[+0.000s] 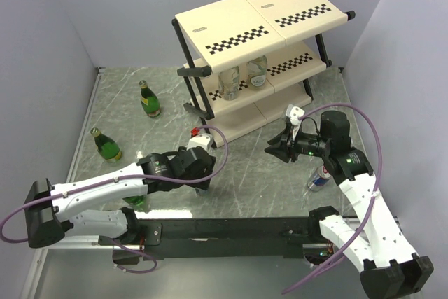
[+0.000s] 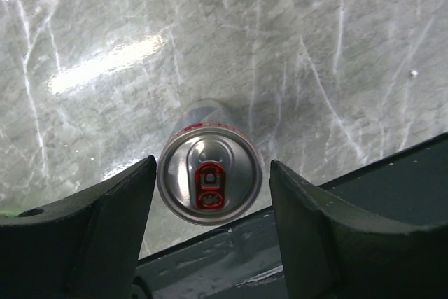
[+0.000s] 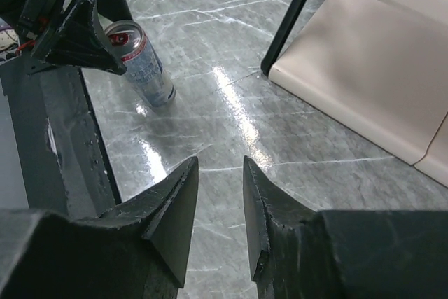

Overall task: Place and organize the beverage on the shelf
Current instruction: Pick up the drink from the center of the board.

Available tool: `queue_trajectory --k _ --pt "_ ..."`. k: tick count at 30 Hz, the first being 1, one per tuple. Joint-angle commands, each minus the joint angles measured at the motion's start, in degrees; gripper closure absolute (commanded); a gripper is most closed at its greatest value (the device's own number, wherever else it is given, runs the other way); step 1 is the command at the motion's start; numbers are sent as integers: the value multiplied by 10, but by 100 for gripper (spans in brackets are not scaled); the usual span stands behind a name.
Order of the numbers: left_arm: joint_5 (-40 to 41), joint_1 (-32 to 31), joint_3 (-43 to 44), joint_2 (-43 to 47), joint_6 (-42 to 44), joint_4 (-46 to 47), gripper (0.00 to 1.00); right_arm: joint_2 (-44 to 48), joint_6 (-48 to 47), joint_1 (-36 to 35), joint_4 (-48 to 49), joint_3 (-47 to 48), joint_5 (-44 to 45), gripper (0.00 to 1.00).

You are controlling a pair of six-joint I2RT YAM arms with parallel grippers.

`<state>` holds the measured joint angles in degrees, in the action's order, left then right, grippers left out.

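while left fingers (image 2: 91, 229) straddle a can (image 2: 210, 180), open, right fingers (image 3: 168, 215) hang narrowly parted.

3 green bottles (image 1: 148, 99) (image 1: 107, 146) (image 1: 136, 202), 2 clear bottles (image 1: 229, 82) (image 1: 257, 73), 2 cans (image 1: 320, 179) (image 2: 209, 180), 1 shelf (image 1: 231, 22)

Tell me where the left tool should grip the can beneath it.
I'd grip the can across its round side wall just below the rim, coming down from above: it stands upright, lid up, centred between the open fingers of the left tool.
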<state>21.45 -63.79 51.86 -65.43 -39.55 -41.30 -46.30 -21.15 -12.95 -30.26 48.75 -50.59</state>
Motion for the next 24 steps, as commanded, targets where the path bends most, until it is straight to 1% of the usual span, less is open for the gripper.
queue_trajectory --k 1,9,11,12,13,14,15,16,17,18,20,21,23,24 --pt "28 -5 25 -5 -13 -13 28 0 -6 4 3 -3 -11 60" --pt "32 -5 21 -11 -11 -5 28 -2 -7 3 3 -4 -14 59" --pt "30 -5 20 -12 -10 3 30 -2 -7 3 4 -4 -14 59" --pt "28 -5 19 -15 -8 6 33 -3 -7 4 3 -5 -14 58" --pt "28 -5 20 -15 -7 8 41 -4 -7 4 3 -5 -14 58" --pt "27 -5 21 -17 -7 11 47 -4 -8 3 3 -6 -14 57" --pt "26 -5 21 -18 -3 15 55 -4 -8 4 4 -6 -14 57" --pt "24 -5 22 -16 -1 18 78 -4 -8 3 5 -8 -14 56" --pt "20 -5 23 -13 3 31 90 -4 -10 4 7 -11 -14 55" --pt "18 -5 24 -10 10 37 99 -4 -14 4 9 -13 -16 52" --pt "14 -5 27 -6 17 49 100 -5 -24 3 8 -22 -33 48" --pt "13 -5 33 -2 25 60 100 -5 -30 3 10 -26 -39 44" --pt "6 -5 44 -2 40 82 100 -1 -34 2 24 -43 -59 39" --pt "3 -5 47 -3 45 91 100 0 -34 0 30 -48 -64 35"
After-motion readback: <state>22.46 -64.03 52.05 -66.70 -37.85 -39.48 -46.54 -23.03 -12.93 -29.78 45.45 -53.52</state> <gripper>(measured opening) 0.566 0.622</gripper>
